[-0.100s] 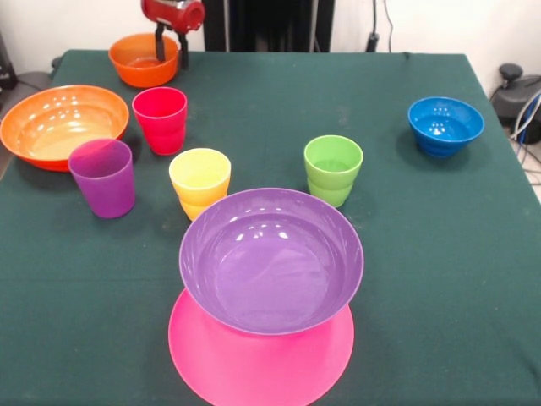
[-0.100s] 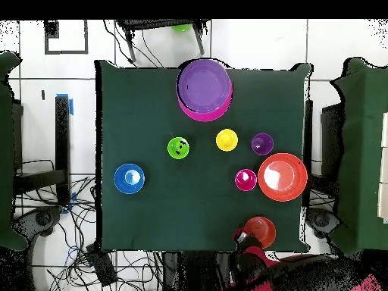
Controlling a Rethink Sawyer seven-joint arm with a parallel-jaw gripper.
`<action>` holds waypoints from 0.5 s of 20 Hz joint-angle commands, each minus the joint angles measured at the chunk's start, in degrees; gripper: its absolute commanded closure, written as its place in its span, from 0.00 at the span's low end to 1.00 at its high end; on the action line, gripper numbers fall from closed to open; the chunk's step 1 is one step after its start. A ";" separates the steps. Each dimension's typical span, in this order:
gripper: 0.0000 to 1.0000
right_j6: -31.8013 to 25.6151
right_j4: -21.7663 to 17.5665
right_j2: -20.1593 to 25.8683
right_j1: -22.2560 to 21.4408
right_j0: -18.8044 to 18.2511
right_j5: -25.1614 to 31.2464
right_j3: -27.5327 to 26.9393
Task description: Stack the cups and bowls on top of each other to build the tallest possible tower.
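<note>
A purple bowl (image 1: 270,258) (image 2: 204,85) sits upright on the upturned pink bowl (image 1: 260,359) (image 2: 198,116), forming the tower at the table's edge. The red cup (image 1: 161,118) (image 2: 245,179), purple cup (image 1: 103,176) (image 2: 262,143), yellow cup (image 1: 199,180) (image 2: 226,140) and green cup (image 1: 333,169) (image 2: 178,148) stand apart on the cloth. My gripper (image 1: 171,49) (image 2: 244,236) is open at the small orange bowl (image 1: 139,61) (image 2: 261,229). One finger (image 1: 159,42) is inside its left rim and the other is outside. A large orange bowl (image 1: 61,125) (image 2: 283,176) and a blue bowl (image 1: 445,125) (image 2: 129,178) rest upright.
The table (image 1: 406,254) (image 2: 136,98) carries a dark green cloth. A small green thing (image 2: 182,28) lies beyond the table's edge past the tower. Cables (image 2: 98,261) trail on the floor beside the robot's base.
</note>
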 commanded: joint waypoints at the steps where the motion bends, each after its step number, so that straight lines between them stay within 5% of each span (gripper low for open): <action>1: 0.00 1.27 -2.37 5.43 -0.40 1.79 0.89 -7.30; 2: 1.00 1.13 -2.46 5.27 -0.37 1.96 0.76 -7.37; 10: 1.00 1.71 -2.81 8.38 -1.24 -0.63 5.11 -6.46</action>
